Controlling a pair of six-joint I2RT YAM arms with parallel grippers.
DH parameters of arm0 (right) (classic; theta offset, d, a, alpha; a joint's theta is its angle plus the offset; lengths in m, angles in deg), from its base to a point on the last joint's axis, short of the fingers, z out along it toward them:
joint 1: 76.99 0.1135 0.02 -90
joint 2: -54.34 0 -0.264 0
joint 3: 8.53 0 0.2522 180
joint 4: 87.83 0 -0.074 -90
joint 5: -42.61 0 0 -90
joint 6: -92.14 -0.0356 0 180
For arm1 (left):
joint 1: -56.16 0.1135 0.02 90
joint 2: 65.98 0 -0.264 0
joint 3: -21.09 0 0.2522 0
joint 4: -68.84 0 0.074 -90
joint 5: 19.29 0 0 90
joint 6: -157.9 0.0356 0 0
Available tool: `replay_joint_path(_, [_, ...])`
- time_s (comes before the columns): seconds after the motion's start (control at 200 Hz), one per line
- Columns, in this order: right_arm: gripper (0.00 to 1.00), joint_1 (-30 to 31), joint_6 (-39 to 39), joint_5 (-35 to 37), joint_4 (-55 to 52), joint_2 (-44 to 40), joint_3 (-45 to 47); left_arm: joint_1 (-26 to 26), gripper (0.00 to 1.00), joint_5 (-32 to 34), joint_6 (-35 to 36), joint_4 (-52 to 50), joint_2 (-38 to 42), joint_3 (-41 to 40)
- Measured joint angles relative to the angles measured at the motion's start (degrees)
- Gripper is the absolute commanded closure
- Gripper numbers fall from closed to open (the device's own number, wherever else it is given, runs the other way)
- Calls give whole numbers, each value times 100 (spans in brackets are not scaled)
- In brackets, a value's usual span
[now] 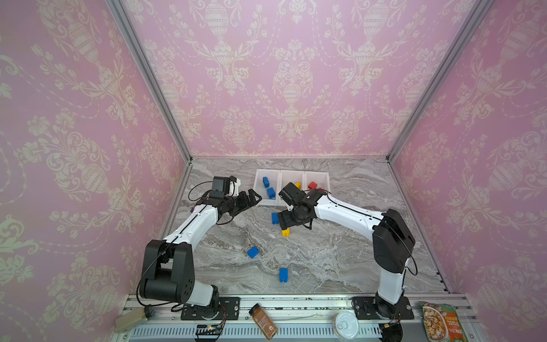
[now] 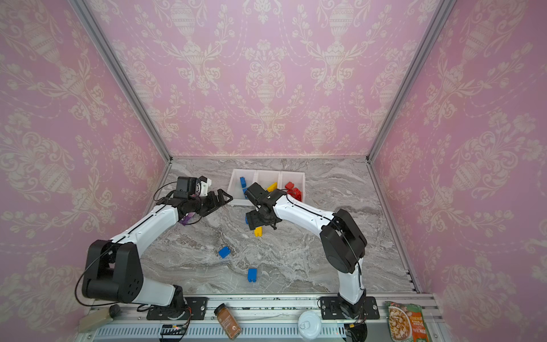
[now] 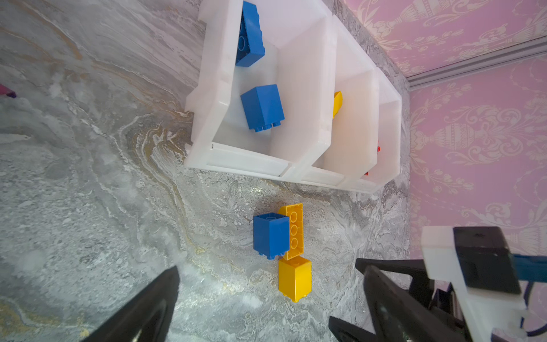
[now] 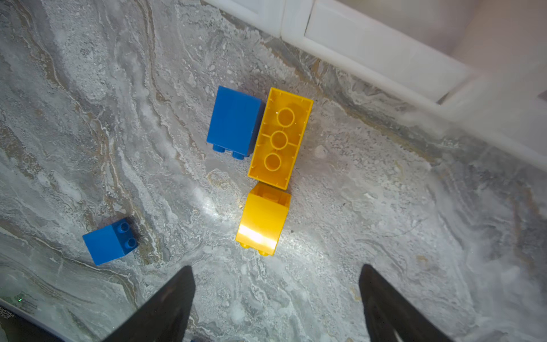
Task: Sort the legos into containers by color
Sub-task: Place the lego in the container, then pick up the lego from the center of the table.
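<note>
- Left gripper [image 1: 251,199]: jaws spread wide and empty. It hovers just left of the bins, above the table [image 1: 340,251], which is a glossy grey marble-patterned surface.
- Bins [image 1: 305,171]: three smooth white plastic troughs, joined side by side at far centre. The left one holds binned blue bricks [image 3: 262,106], the middle one a binned yellow brick [image 3: 337,103], and the right one red bricks [image 1: 312,185].
- Unsorted on the near table, well apart: a tilted blue brick [image 1: 253,252] and a near blue brick [image 1: 283,274].
- Cluster just in front of the bins: a side-lying blue brick [image 4: 233,121] rests against a long yellow brick [image 4: 279,139], whose hollow underside faces up and shows three round tubes. A short yellow brick [image 4: 262,219] touches its near end.
- Right gripper [image 4: 276,268]: jaws apart, nothing between them, poised over the cluster.
- Step in hand, as judged: a yellow pick. The next move calls for lowering onto the short yellow brick, closing across its flat hard sides without nudging its neighbour, and carrying it to the middle bin.
</note>
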Motion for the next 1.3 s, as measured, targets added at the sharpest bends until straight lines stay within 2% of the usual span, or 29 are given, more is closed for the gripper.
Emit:
replay_joint_path(0.055, [22,37,-127,15,76,20,70,0,1,2,4,-22,-4,0])
replay_joint_path(0.265, [23,155,-494,140,295,256,94,0,1,7,44,-39,-9,0])
replay_joint_path(0.881, [43,267,-531,407,337,1073,-299,0,1,44,85,-122,-50,0])
replay_joint_path(1.146, [62,293,-426,472,289,1121,-337,0,1,48,87,-127,-50,0])
replay_joint_path(1.301, [69,293,-365,490,289,1121,-337,0,1,48,87,-127,-50,0])
